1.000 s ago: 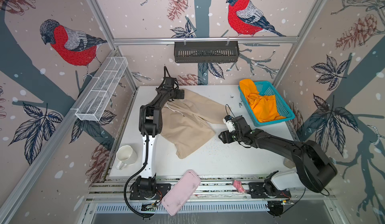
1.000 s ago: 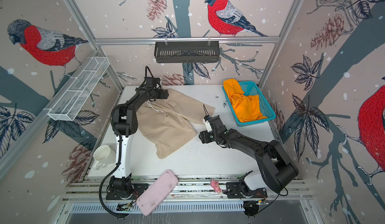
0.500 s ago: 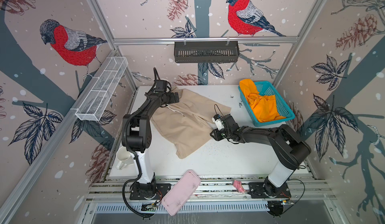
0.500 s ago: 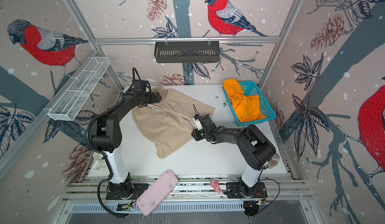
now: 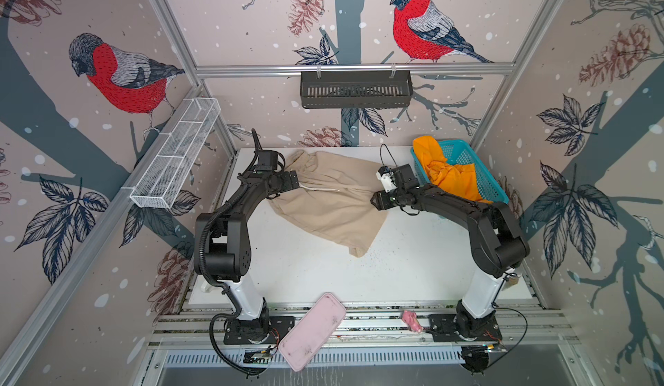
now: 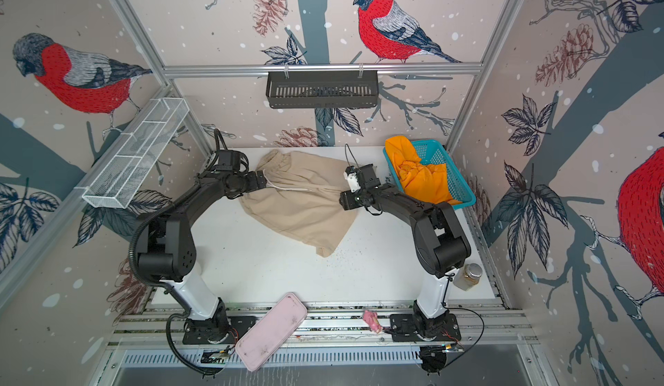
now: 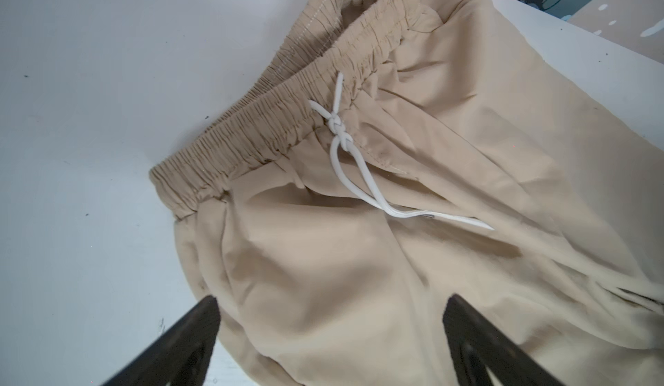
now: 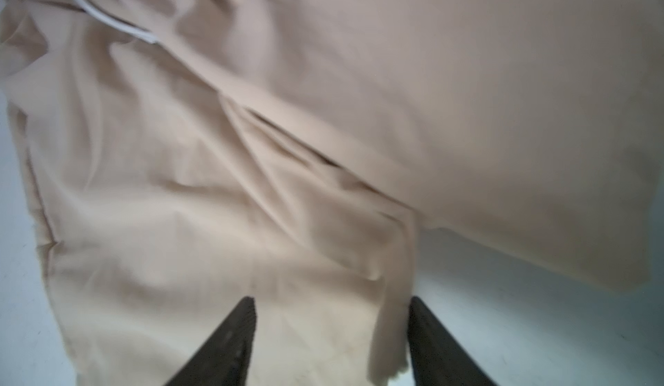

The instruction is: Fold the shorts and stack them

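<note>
both black grippers, left (image 7: 332, 297) and right (image 8: 331, 298), stand open at the rumpled beige cloth shorts' (image 5: 323, 201) nine and three o'clock, so shallow pinches may snag one layer.

The beige shorts (image 5: 325, 195) lie spread and rumpled on the table; the orange shorts (image 5: 449, 175) sit crumpled in the basket

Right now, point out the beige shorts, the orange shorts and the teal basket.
beige shorts (image 5: 328, 206): in a top view, middle of the spread cloth.
orange shorts (image 5: 451, 181): in a top view, bunched cloth inside the basket.
teal basket (image 5: 459, 153): in a top view, bare mesh.
</note>
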Controlling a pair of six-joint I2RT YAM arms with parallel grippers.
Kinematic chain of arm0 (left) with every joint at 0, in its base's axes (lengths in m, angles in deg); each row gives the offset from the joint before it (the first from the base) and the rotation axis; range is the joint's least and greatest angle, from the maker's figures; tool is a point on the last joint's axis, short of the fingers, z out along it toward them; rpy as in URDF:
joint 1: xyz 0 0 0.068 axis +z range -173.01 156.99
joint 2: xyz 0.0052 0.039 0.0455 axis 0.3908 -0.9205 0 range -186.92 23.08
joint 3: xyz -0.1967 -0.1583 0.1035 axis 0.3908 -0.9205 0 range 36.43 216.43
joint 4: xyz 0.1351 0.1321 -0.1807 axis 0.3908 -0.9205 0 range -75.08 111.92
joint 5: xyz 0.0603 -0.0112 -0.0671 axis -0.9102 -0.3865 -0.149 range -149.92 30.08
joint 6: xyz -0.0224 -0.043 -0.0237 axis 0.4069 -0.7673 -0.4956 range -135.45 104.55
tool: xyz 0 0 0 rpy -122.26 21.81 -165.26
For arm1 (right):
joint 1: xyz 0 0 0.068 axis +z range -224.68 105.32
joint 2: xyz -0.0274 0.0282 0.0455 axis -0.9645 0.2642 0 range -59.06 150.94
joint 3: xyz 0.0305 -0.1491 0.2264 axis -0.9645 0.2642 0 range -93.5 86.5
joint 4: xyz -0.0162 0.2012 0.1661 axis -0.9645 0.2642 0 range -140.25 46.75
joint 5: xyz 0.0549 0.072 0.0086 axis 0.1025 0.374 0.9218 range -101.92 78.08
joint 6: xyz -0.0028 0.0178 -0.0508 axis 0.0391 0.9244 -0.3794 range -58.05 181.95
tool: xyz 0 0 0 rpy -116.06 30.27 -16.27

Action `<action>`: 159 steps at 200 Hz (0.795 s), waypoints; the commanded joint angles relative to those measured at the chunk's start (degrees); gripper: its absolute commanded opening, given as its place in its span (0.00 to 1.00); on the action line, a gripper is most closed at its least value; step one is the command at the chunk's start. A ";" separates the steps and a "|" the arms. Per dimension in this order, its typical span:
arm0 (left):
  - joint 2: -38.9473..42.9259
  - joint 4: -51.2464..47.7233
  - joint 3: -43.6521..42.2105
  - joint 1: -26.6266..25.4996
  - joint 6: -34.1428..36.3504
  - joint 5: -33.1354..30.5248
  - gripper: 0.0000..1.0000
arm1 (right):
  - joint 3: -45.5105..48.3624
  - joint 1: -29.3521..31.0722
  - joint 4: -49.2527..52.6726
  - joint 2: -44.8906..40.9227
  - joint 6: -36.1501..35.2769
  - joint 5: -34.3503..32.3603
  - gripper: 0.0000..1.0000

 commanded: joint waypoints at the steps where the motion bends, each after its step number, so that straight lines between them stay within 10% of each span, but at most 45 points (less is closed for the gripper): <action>1: -0.28 3.74 -0.38 1.04 -1.46 -2.64 0.97 | 1.55 2.68 5.94 -2.96 -0.18 -6.53 0.73; 58: -5.39 3.89 4.90 2.98 -0.60 -5.08 0.97 | 17.37 23.42 7.20 -17.12 9.82 -31.15 0.81; 98: -6.88 6.84 3.37 4.24 -1.64 -2.55 0.97 | 21.85 34.36 -1.70 -18.19 13.57 -31.12 0.83; 159: -9.50 9.83 1.30 7.59 -2.19 -0.17 0.97 | 21.66 33.42 -4.41 -8.66 13.33 -31.51 0.74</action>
